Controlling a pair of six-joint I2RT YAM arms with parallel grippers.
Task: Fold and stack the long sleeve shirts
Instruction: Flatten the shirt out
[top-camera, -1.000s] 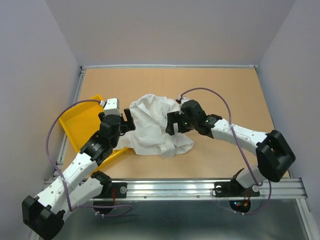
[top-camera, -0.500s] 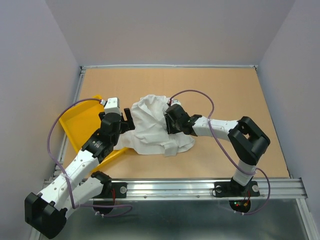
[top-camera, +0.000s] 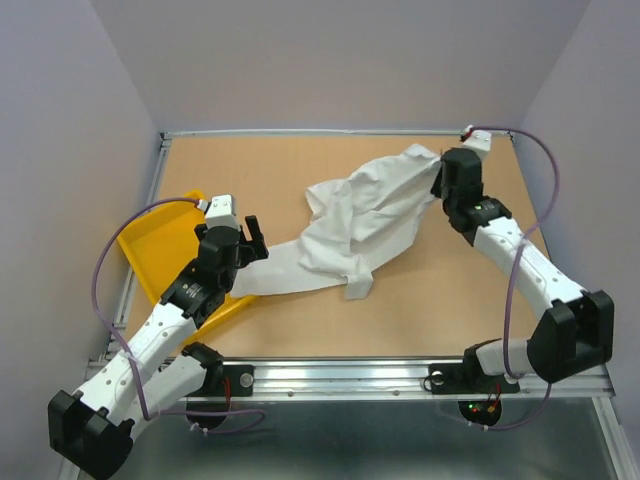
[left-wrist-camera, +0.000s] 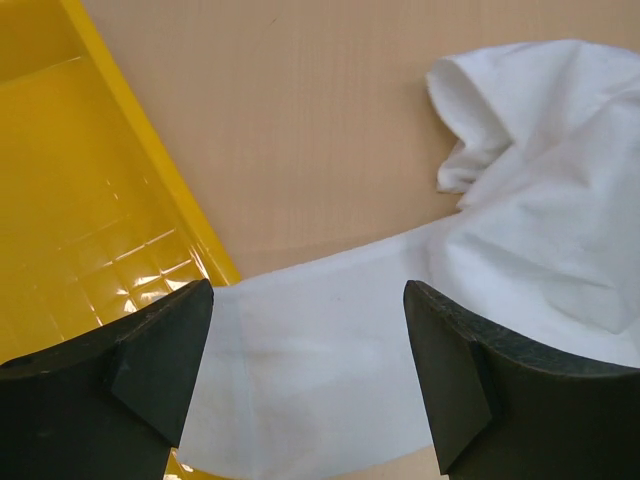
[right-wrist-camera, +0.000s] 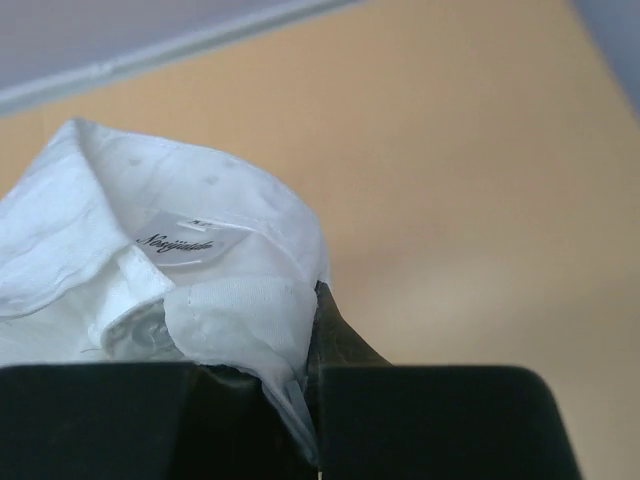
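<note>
One white long sleeve shirt lies stretched across the table, from the far right corner down toward the yellow tray. My right gripper is shut on the shirt's collar, where a label shows, near the far right corner. A sleeve trails left and its end lies over the tray's edge. My left gripper hovers open above that sleeve, its fingers on either side of the cloth and clear of it.
The yellow tray sits at the table's left side, under my left arm. A metal rail runs along the near edge. Walls close in the table at the back and both sides.
My right gripper shut on the shirt's collar at the middle and swung to the far right corner, pulling the crumpled shirt out long. My left gripper stayed open in place.
</note>
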